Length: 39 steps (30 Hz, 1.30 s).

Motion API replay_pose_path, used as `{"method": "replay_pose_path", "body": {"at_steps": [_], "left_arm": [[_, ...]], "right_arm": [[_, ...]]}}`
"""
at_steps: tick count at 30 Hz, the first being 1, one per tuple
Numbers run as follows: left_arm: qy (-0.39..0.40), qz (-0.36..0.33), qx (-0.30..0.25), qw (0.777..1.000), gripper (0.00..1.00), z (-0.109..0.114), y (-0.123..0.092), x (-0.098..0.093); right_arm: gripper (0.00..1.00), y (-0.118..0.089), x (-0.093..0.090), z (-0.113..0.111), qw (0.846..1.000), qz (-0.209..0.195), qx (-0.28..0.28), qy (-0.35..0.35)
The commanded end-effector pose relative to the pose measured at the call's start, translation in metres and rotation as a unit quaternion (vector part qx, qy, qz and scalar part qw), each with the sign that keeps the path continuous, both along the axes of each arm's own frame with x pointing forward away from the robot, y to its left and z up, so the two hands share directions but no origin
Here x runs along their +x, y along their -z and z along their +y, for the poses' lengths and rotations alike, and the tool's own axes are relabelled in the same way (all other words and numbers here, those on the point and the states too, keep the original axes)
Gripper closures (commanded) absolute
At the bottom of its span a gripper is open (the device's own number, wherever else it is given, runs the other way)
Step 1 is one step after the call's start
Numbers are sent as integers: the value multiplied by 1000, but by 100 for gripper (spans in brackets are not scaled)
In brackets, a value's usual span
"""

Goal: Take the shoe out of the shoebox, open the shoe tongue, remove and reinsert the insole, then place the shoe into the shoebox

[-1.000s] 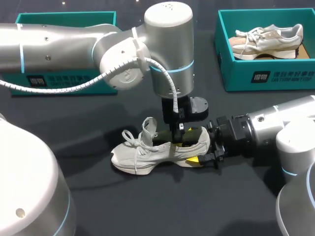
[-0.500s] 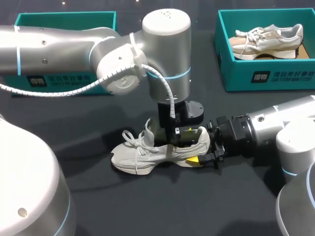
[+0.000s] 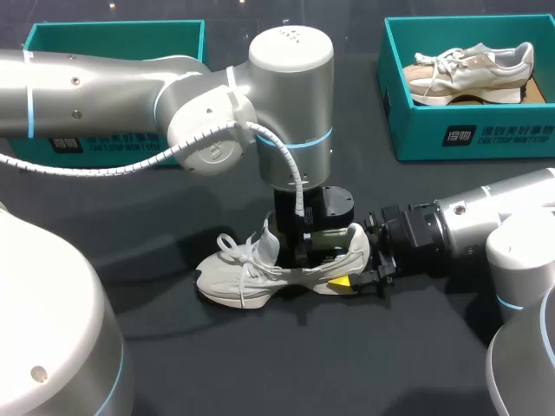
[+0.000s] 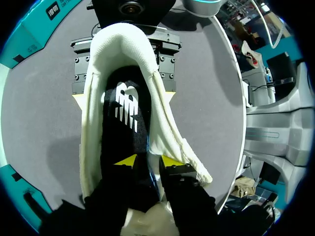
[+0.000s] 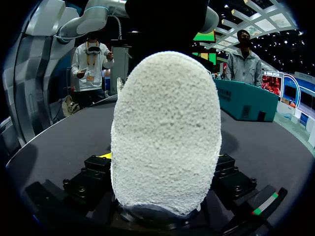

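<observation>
A cream sneaker [image 3: 251,273] lies on its sole mid-table, toe to the left. My left arm reaches over it and its gripper [image 3: 305,253] points down into the shoe's opening. In the left wrist view the left gripper [image 4: 148,161] has its yellow tips a little apart inside the shoe. One fingertip [image 4: 125,160] rests over the black insole [image 4: 125,118], which lies inside the shoe [image 4: 93,113]. My right gripper [image 3: 371,260] is shut on the heel from both sides. In the right wrist view the heel [image 5: 165,123] fills the space between the right gripper's [image 5: 165,199] fingers [image 5: 93,172].
A teal shoebox [image 3: 468,134] at the back right holds a second sneaker [image 3: 473,74]. Another teal box [image 3: 113,35] stands at the back left, partly behind my left arm. The dark tabletop [image 3: 286,364] in front of the shoe is bare.
My left gripper has gone down deeper into the shoe, and its fingers have parted slightly. The right gripper has stayed on the heel.
</observation>
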<state>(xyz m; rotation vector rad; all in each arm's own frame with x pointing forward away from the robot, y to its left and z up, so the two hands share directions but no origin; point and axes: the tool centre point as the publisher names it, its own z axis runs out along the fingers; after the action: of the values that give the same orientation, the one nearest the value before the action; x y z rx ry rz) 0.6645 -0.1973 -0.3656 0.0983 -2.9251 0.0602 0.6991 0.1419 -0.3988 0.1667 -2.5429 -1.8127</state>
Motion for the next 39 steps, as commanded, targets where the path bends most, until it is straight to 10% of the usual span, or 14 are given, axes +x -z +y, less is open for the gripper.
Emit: {"method": "replay_pose_path", "body": {"at_steps": [1,21,25,29,39], "left_arm": [[1,-13,-6,1000,56,2,12,-6],[7,-78,15,997,52,-7,45,14],[-10,-115,17,993,63,-6,51,18],[-24,-125,15,992,100,-3,52,28],[-42,-119,-22,992,100,7,32,38]], "right_arm": [[100,1,0,1,1000,1,-1,1],[100,1,0,1,1000,1,-1,1],[100,1,0,1,1000,1,-1,1],[100,1,0,1,1000,1,-1,1],[100,1,0,1,1000,1,-1,1]]}}
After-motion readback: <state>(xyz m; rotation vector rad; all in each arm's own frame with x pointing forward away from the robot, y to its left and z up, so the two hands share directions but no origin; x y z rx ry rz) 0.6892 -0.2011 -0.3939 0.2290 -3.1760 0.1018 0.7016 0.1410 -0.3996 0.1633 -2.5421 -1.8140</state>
